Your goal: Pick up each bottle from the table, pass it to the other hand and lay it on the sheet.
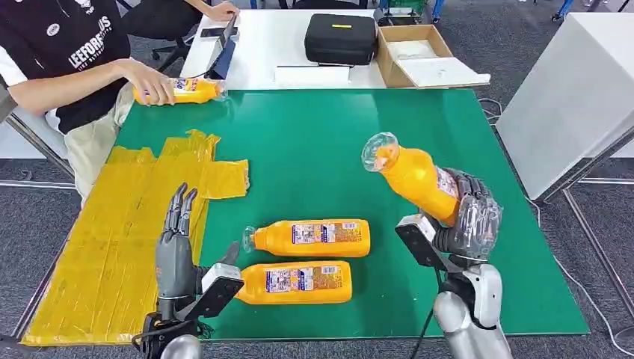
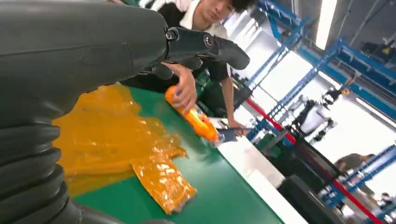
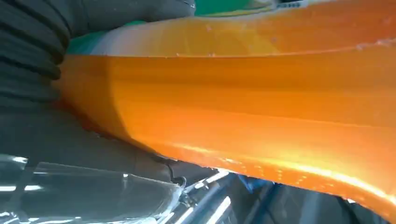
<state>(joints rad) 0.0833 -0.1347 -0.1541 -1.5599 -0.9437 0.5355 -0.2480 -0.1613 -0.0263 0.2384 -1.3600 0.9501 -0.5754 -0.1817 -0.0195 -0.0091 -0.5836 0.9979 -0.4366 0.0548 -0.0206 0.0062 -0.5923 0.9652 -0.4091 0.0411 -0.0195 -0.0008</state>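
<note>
- The right hand (image 1: 467, 213) is gripping an orange bottle (image 1: 415, 176) around its lower body and holding it clear of the green bench (image 1: 314, 149), tilted so the clear cap end is pointing up and toward the robot's left. That tilt is probably presenting the neck end for the hand-over the task asks for.
- In the right wrist view the bottle's orange side (image 3: 243, 107) is lying tight against the hand, which suggests a firm wrap rather than a fingertip pinch.
- The left hand (image 1: 176, 239) is standing upright near the bench's front edge, fingers straight and apart, holding nothing (judging by its pose, it is waiting to receive). It is well apart from the lifted bottle, so the pass is not yet made.
- The yellow sheet (image 1: 112, 239) is lying crumpled along the robot's left side of the bench, beside the left hand, which explains why the bottle needs to change hands before being laid down.
- Two more bottles, a farther one (image 1: 314, 238) and a nearer one (image 1: 297, 282), are lying flat side by side between the two hands, off the sheet and not yet dealt with.
- At the far left corner a person's hand (image 1: 153, 81) is resting on another bottle (image 1: 187, 90) on its side (whether setting it down or taking it away, I cannot tell).
</note>
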